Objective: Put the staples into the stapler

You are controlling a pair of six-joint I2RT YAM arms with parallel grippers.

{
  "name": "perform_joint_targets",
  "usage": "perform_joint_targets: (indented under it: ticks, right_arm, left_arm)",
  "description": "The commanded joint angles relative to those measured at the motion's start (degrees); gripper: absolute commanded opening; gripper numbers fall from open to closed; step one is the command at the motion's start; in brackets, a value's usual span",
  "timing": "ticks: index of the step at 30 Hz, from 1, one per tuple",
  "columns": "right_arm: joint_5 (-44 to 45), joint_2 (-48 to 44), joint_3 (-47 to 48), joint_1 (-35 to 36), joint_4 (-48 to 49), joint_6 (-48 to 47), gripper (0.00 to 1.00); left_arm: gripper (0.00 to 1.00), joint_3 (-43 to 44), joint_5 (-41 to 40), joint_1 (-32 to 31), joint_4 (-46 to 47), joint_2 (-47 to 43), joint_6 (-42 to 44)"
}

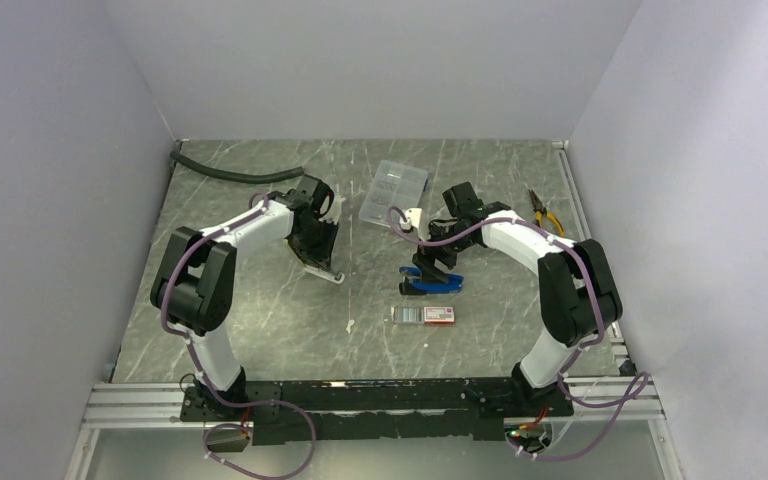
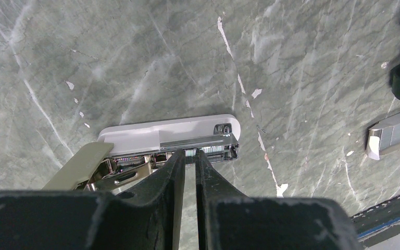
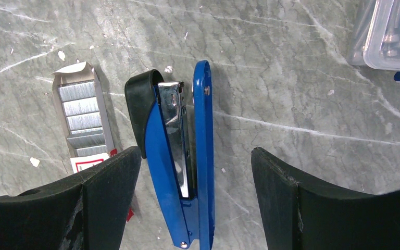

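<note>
The left gripper (image 2: 188,152) is nearly closed, only a thin slit between its fingers. Its tips are at the exposed metal channel of the white stapler (image 2: 172,127), which lies opened on the table (image 1: 260,320). Whether they pinch anything I cannot tell. The right gripper (image 3: 195,151) stands wide and holds nothing, hanging over the blue stapler (image 3: 161,156), which lies on its side. That makes two staplers. The staples (image 3: 80,107) lie in one cardboard box (image 3: 101,114) just beside the blue stapler, with at least four strips showing. Farther back are one clear compartment case (image 1: 393,190), one pair of pliers (image 1: 545,212) and one black hose (image 1: 235,175).
</note>
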Motion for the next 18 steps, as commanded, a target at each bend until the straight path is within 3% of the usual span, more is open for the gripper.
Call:
perform_joint_targets:
  ticks: [1,18]
  right_arm:
    - [-0.26,-0.80,1.02,0.05,-0.63,-1.01,0.81]
    - [-0.21,-0.53,1.11,0.00,-0.74,-1.10,0.81]
  left_arm:
    - [0.18,0.59,0.22,-0.41,0.53,-0.33,1.38]
    - [0.17,0.30,-0.17,-0.66,0.84,0.56,1.33]
